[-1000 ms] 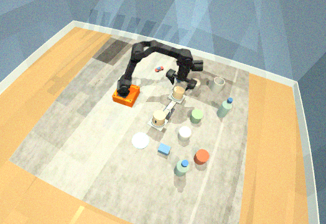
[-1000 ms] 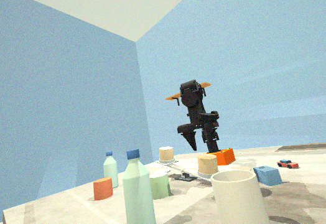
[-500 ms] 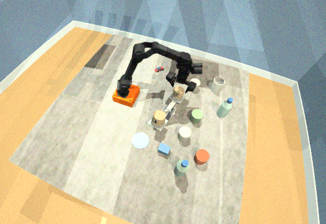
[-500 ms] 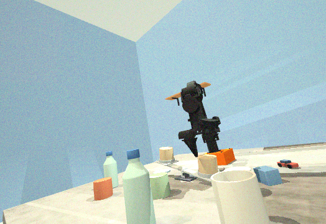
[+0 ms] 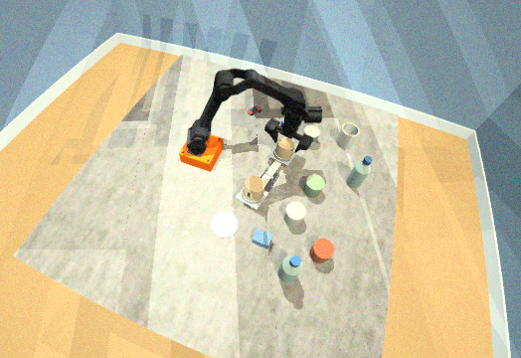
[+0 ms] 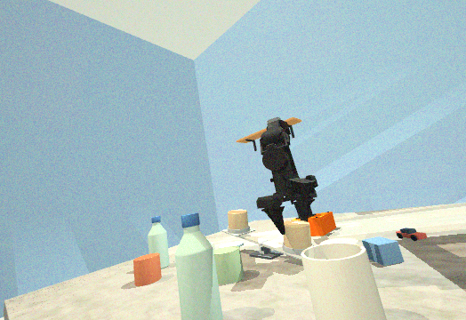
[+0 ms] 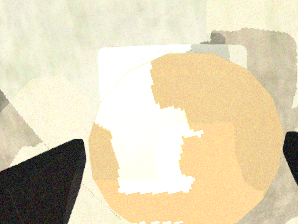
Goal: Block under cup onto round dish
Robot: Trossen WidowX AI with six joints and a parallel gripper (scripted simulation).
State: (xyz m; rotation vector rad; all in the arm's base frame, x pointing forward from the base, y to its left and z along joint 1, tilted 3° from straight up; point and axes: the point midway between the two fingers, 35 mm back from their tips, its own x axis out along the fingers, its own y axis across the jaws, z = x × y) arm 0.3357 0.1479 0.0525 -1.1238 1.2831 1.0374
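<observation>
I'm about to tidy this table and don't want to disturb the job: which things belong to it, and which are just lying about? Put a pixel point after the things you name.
Job:
- two tan cups (image 5: 255,188) (image 6: 237,220)
- balance (image 5: 271,169) (image 6: 266,252)
- round dish (image 5: 225,225)

Lying about:
- bottles (image 5: 359,174) (image 6: 194,259)
- toy car (image 5: 255,110) (image 6: 411,234)
- red cylinder (image 5: 322,250) (image 6: 147,269)
- green cylinder (image 5: 314,185) (image 6: 228,265)
- white cylinder (image 5: 295,212)
- open-topped pale cup (image 5: 348,137) (image 6: 342,281)

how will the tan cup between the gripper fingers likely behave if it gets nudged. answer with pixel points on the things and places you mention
The tan cup (image 5: 284,149) (image 6: 297,235) (image 7: 225,150) looks stiff, so it probably won't deform. Its round side may let a glancing finger slip past. Standing on the end of the tilted balance (image 5: 271,170) (image 6: 249,239), it could slide or tip easily.
</observation>
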